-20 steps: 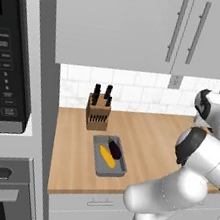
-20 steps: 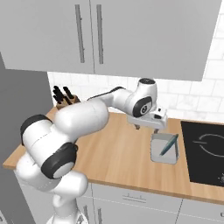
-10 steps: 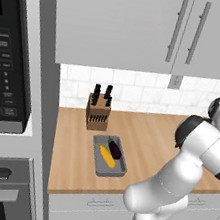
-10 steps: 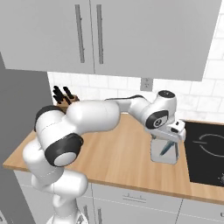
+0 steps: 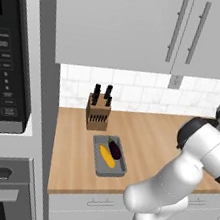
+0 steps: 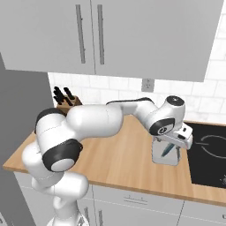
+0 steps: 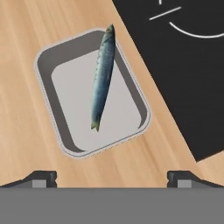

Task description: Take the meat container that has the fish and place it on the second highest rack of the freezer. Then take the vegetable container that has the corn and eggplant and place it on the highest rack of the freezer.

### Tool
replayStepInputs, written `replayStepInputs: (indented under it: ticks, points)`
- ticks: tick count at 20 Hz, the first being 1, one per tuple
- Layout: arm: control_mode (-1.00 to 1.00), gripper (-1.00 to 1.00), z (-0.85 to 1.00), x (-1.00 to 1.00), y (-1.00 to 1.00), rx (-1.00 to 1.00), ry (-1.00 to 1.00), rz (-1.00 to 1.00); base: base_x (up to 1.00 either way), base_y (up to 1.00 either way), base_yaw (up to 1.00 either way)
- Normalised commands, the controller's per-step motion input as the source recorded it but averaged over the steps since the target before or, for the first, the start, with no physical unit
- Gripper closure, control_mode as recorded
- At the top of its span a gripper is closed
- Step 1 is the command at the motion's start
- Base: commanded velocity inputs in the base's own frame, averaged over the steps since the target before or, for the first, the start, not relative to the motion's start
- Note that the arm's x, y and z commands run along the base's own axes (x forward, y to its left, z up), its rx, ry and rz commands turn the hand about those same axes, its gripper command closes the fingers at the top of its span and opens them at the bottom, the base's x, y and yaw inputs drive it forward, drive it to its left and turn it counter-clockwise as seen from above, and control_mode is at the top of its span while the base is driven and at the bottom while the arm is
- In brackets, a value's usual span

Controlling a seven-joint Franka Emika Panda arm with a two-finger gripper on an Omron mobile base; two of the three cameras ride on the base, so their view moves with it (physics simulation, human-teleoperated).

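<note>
The meat container (image 7: 65,118), a grey tray, lies on the wooden counter beside the cooktop, with the slim silvery fish (image 7: 101,78) lying along it. My gripper (image 7: 112,177) hovers straight above it, open, with both dark fingertips (image 7: 41,178) wide apart and nothing between them. From the right base view the gripper (image 6: 171,147) hangs just over the same container (image 6: 157,158) and fish (image 6: 167,150). The vegetable container (image 5: 97,163) sits further left on the counter, holding the yellow corn (image 5: 107,155) and the dark eggplant (image 5: 115,149). The freezer with its racks is out of view.
A black cooktop (image 6: 208,145) lies right beside the meat container. A knife block (image 5: 97,113) stands at the tiled wall behind the vegetable container. A black-glass wall oven (image 5: 8,64) is at the left. Wall cabinets (image 6: 110,35) hang overhead.
The arm has swung right and down, bringing the open gripper over the fish container. Both containers stayed in place.
</note>
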Motion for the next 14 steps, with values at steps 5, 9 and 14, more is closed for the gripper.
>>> replayStepInputs:
  ticks: [5, 9, 14]
  points:
    - [-1.00, -1.00, -0.18, 0.00, 0.00, 0.00, -0.02, -0.01, 0.00, 0.00, 0.00]
    - [-1.00, -1.00, -0.13, 0.03, 0.00, -0.04, 0.08, -0.04, 0.00, 0.00, 0.00]
    - [-1.00, -1.00, -0.23, 0.13, -0.02, 0.00, 0.01, -0.03, 0.00, 0.00, 0.00]
